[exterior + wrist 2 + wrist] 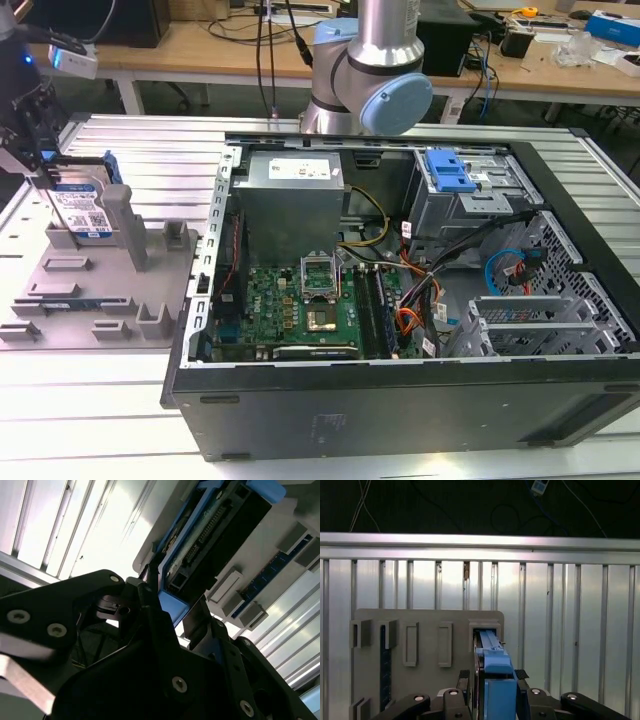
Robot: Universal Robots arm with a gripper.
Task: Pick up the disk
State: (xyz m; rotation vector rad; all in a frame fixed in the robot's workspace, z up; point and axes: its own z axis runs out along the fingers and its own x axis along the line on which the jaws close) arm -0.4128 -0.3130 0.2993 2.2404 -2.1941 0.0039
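Step in hand: grasp made, lift not yet done. The disk (82, 207), a flat rectangular silver metal drive with a white-and-blue label and blue plastic side rails, is seated on edge in a slot of the grey moulded plastic holder (100, 290). That is at the exterior view's left, right beside the open black steel computer case (400, 420).

The black gripper (492, 676) is placed over the drive's upper edge. The jaws are narrowed to about the drive's thickness, one on each broad face. The fingertips (521, 676) are judged to be in contact, so the claw is read as clamped on the disk, nothing else held.

Materials:
- Drive faces are smooth bare metal and glossy label, judged low-friction.
- The rail (496, 665) is matte blue plastic with a stepped profile.
- The connector edge (210, 530) is dark, with a row of pins.
- The holder is matte, with square upright posts (130, 225) just beside the drive.
- A ribbed aluminium table (90, 420) is underneath.

Next move, as a judgement: a straight pull along the slot is called for, with no tilt and a firm squeeze. Jamming on the posts or slip on the smooth faces is the risk.
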